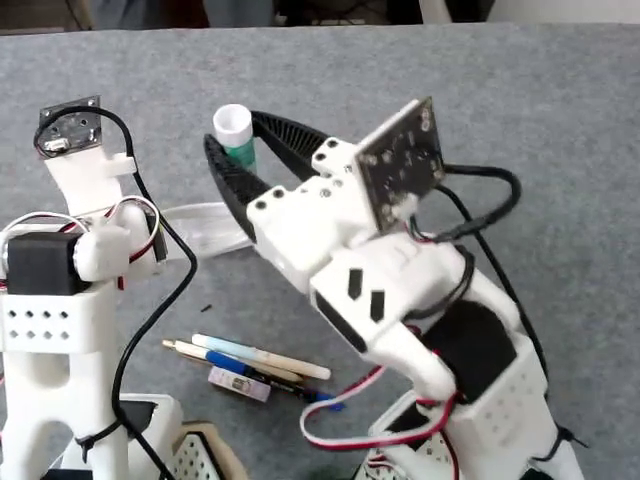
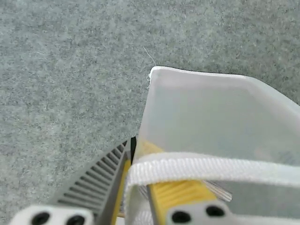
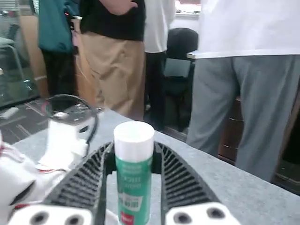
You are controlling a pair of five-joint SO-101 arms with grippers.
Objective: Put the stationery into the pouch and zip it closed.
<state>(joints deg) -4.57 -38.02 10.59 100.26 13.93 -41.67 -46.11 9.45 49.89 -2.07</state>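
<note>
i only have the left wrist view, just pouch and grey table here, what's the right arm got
Observer: The right arm's jaws are shut on a glue stick, held upright with its white cap on top.
Operator: ok and where's the rest of the stationery
Observer: A few pens lie side by side on the table near the arms' bases, outside the pouch. A small pale block lies against them.
Operator: how does the pouch sit from above
Observer: It stretches across the table between the two arms, and one end of it is hidden under the right arm. The glue stick is just beyond it.
</note>
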